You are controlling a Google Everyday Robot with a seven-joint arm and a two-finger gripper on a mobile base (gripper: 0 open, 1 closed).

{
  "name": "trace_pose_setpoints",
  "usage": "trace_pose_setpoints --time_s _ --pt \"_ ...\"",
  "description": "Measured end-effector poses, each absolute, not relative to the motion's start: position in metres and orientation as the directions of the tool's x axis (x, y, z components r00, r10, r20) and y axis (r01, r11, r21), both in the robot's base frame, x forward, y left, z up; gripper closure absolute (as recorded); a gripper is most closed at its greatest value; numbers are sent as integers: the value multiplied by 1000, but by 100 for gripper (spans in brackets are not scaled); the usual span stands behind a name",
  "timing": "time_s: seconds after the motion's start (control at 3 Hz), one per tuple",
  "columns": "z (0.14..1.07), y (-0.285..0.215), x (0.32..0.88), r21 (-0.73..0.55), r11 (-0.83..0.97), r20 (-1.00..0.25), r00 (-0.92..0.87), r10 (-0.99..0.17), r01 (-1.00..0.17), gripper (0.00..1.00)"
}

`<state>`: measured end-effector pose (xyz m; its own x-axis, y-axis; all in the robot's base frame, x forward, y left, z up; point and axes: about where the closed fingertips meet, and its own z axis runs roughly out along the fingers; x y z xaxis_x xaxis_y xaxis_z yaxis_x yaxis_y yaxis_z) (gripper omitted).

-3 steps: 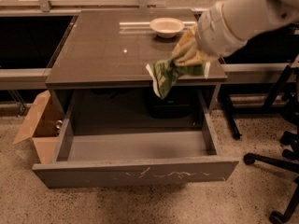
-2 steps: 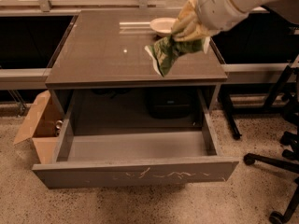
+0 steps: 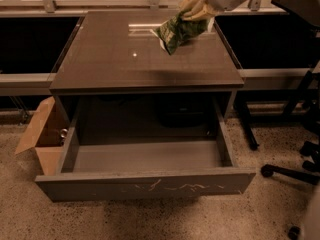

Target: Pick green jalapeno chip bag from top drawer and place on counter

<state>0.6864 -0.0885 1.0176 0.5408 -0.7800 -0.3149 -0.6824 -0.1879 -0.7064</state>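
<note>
The green jalapeno chip bag [image 3: 180, 33] hangs tilted above the far right part of the counter [image 3: 120, 64], a glossy dark table top. My gripper [image 3: 196, 10] comes in from the upper right and is shut on the bag's top end. The top drawer [image 3: 145, 184] stands pulled out below the counter, a wide grey drawer with a scratched front; a black object lies at the back right inside it. The white bowl is hidden behind the bag and gripper.
A brown cardboard box [image 3: 42, 136] sits on the floor left of the drawer. A black chair base with wheels [image 3: 290, 169] stands at the right. A window rail [image 3: 100, 6] runs behind the counter.
My gripper has carried the bag up and back, from over the counter's front right edge to above its far right part. The bowl is now covered from view.
</note>
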Motion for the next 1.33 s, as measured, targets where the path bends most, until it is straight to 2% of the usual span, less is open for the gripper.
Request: trace_pose_setpoints --time_s 0.33,0.67,1.33 --pt "1001 -94 719 -690 -157 -348 515 -783 -706 100" --pt "967 -102 740 -632 -129 -396 462 -794 -764 83" --pt "957 -105 747 -618 -121 -407 448 -796 -777 35"
